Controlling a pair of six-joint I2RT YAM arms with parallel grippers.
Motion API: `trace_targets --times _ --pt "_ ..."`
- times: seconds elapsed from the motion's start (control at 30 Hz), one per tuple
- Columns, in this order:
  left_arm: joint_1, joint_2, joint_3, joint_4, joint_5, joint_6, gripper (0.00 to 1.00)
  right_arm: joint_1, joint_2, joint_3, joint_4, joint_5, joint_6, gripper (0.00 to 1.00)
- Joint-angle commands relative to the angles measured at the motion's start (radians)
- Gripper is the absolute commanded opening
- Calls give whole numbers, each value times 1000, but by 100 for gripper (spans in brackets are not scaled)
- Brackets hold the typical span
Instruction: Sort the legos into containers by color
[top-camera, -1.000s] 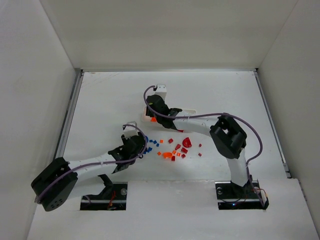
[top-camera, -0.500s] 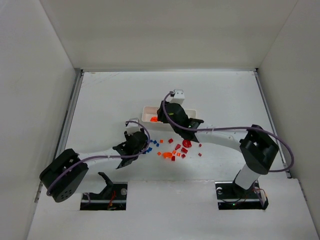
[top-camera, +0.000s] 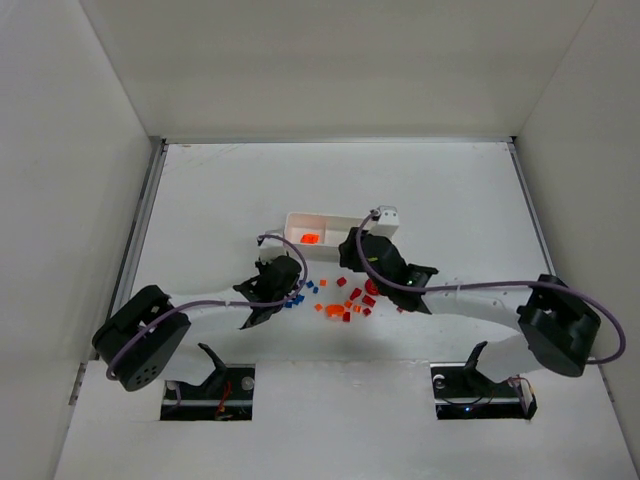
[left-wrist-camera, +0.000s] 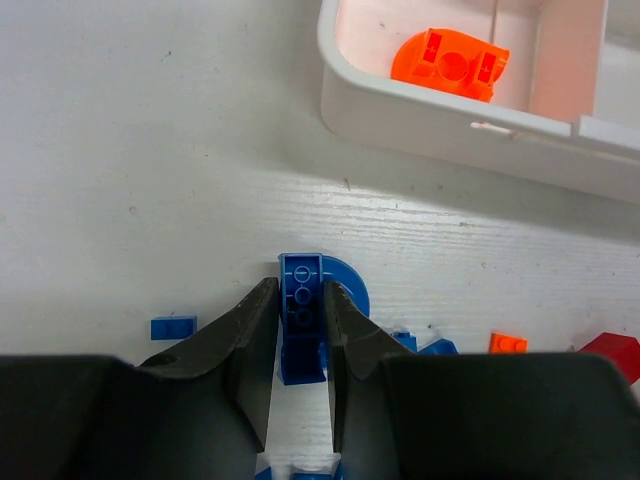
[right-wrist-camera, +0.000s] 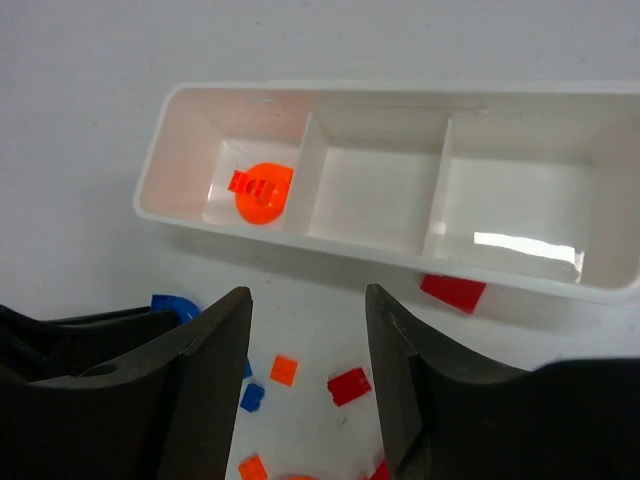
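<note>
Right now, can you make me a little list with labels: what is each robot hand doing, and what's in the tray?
Left gripper: shut on blue arch brick
Right gripper: open, holding nothing, above the table near the tray
Tray contents: orange arch brick in one end compartment; other two compartments bare
Loose bricks: blue, orange and red, scattered on the table

Glossy plastic on a matt table
The white tray (right-wrist-camera: 370, 252) is smooth, shiny plastic, with glare toward 3 o'clock; the blue arch brick (left-wrist-camera: 300, 290) is moulded plastic; the table (left-wrist-camera: 130, 150) is matt and faintly grained.
</note>
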Motion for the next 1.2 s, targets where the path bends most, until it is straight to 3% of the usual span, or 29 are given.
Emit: trace_targets --times 0.0,0.2,0.37,0.6,0.7,0.87,1.0,1.17 --pt "3 7 25 15 -7 12 18 -20 -102 -75 74 31 43 56" --pt "6 17 28 9 -10 13 14 -92 -326 -225 58 31 55 57" --pt "-11 -147 41 -58 -15 21 12 -191 -522 -343 16 16 64 59" --pt "-68 -287 136 -134 -9 30 12 -291 -607 -443 -6 3 104 57" --pt "-95 -223 212 -120 17 30 12 -327 -613 -488 6 3 124 50" --pt "-104 -59 321 -46 95 12 12 -345 -585 -512 12 -1 140 28" --pt "-132 79 427 10 129 12 12 -351 -581 -518 26 2 140 28" --pt "-141 260 570 47 172 18 12 -357 -575 -523 32 -21 143 35"
